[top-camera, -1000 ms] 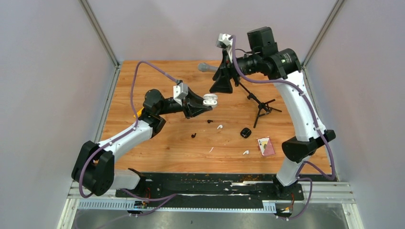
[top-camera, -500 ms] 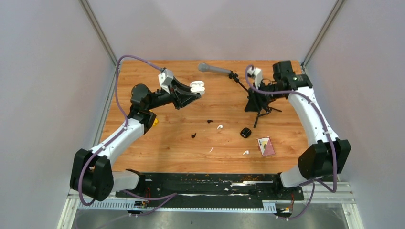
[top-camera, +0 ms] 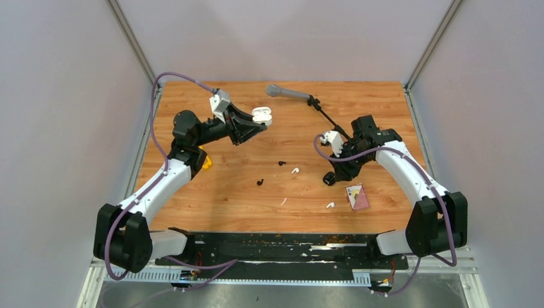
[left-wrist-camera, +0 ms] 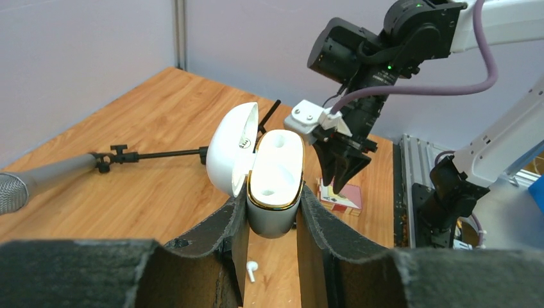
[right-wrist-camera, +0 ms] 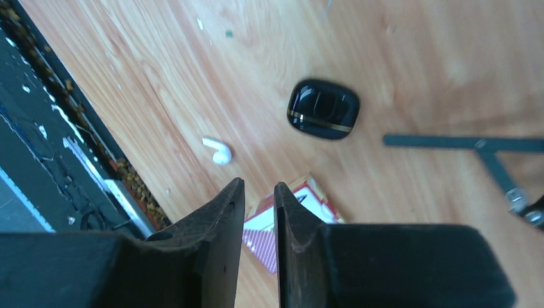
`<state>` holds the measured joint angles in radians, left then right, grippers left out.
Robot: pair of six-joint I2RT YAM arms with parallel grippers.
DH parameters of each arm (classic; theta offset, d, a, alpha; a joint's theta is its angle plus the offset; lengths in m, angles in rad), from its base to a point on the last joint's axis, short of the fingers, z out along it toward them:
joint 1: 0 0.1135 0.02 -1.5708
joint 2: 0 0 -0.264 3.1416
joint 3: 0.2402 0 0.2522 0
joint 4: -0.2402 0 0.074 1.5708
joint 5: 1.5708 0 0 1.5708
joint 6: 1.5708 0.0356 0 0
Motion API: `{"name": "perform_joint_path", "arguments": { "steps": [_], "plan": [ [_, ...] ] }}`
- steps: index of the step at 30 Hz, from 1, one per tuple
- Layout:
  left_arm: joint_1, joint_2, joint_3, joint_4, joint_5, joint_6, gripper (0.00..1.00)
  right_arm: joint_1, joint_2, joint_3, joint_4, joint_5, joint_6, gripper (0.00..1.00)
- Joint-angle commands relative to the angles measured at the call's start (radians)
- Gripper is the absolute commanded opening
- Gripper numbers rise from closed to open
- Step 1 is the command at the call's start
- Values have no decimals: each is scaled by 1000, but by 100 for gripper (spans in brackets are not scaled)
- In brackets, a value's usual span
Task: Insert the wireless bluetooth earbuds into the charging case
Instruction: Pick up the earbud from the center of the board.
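- wooden table (top-camera: 212, 212): every loose item lies on it.
- microphone (top-camera: 280, 91) on a stand at the far edge, head pointing left. The tripod feet are mostly hidden under the right arm.
- left gripper (left-wrist-camera: 272, 215): clamped on the white charging case (left-wrist-camera: 277, 170), held off the table at far left-centre. The case is upright between the fingers, long axis vertical in the wrist view. Its lid is swung open to the left and the wells face up.
- right gripper (right-wrist-camera: 258, 186): over the table right of centre, pointing down. The jaws are a slim gap apart with nothing between them.
- card box (top-camera: 357, 196): near the front right, partly cut off behind the fingers in the right wrist view.
- black case (right-wrist-camera: 323, 108): closed, lying flat just beside the right gripper, with a gold band along its long axis.
- white earbud (right-wrist-camera: 218, 151): near the front edge, stem pointing upper left in the wrist view.
- second white earbud (top-camera: 295, 171), black earbud (top-camera: 282, 163) and second black earbud (top-camera: 260, 183): mid-table, well apart from the white case. All are too small to tell which way the stems point.
- white sliver (top-camera: 283, 201): flat on the table; can't make out what it is.
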<state>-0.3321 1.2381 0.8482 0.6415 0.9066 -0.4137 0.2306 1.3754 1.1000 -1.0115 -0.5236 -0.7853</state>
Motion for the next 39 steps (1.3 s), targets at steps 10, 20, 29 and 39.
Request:
{"name": "perform_joint_path", "arguments": {
  "steps": [10, 20, 29, 39],
  "plan": [
    [3, 13, 45, -20, -18, 20, 0, 84, 58, -6, -18, 96, 504, 31],
    [16, 35, 80, -54, -16, 44, 0, 108, 226, -21, 29, 159, 712, 31],
    [49, 69, 123, -49, -19, 51, 0, 153, 231, -126, -64, 189, 889, 38],
    [59, 77, 107, -43, -26, 41, 0, 157, 197, -150, 19, 223, 903, 37]
  ]
}}
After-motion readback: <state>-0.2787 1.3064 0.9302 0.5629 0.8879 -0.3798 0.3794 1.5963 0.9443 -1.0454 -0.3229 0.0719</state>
